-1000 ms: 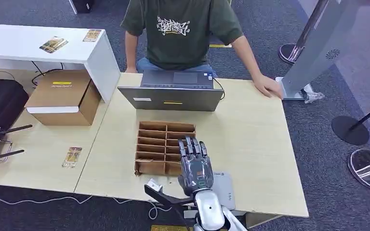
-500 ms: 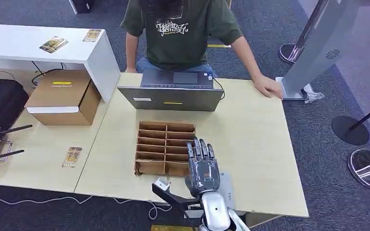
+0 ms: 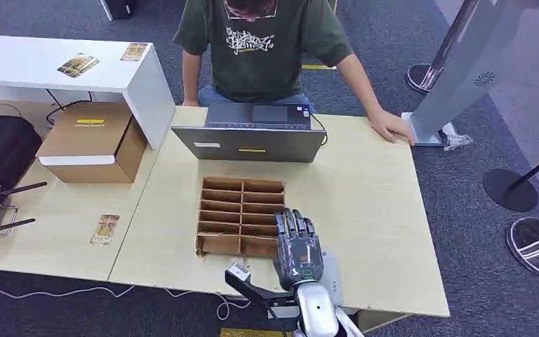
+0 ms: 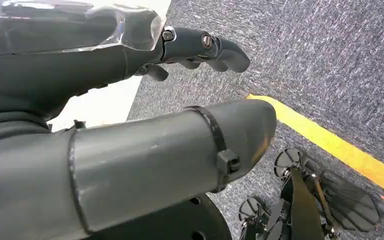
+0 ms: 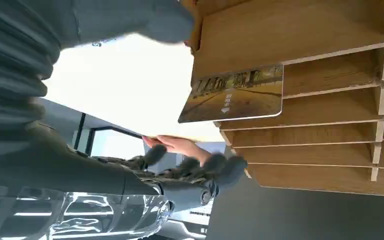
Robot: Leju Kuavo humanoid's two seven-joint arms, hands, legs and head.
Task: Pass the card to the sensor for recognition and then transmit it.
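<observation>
Head view: the right hand (image 3: pixel 298 249) hovers palm down over the near right corner of the rack (image 3: pixel 241 215), a brown cardboard divider with two columns of slots lying on the table (image 3: pixel 365 210). The hand covers part of the grey sensor (image 3: pixel 330 275) at the table's near edge, so most of that plate is hidden. The fingers lie extended and close together; from above, what is under the palm cannot be made out.

Right wrist view: one card (image 5: pixel 235 93), printed with a landscape picture, stands partly in a slot of the rack (image 5: pixel 330 100) with its printed face exposed. The thumb (image 5: pixel 130 20) is near the rack's edge, and the dark fingers (image 5: pixel 195 167) are loosely curled and blurred. Whether any finger touches the card cannot be told.

Left wrist view: the left hand (image 4: pixel 130 125) hangs over carpet, its fingers (image 4: pixel 200 47) extended and only slightly curved, holding nothing.

Three more cards lie apart: two on the white shelf (image 3: pixel 56 67), namely one (image 3: pixel 78 64) and another (image 3: pixel 134 51), and a third (image 3: pixel 104 229) on the left table.

One laptop (image 3: pixel 250 133) stands behind the rack and one box (image 3: pixel 93 140) under the shelf. A person (image 3: pixel 267 49) sits beyond, head cut off by the frame, one hand (image 3: pixel 391 126) on the far right table edge.
</observation>
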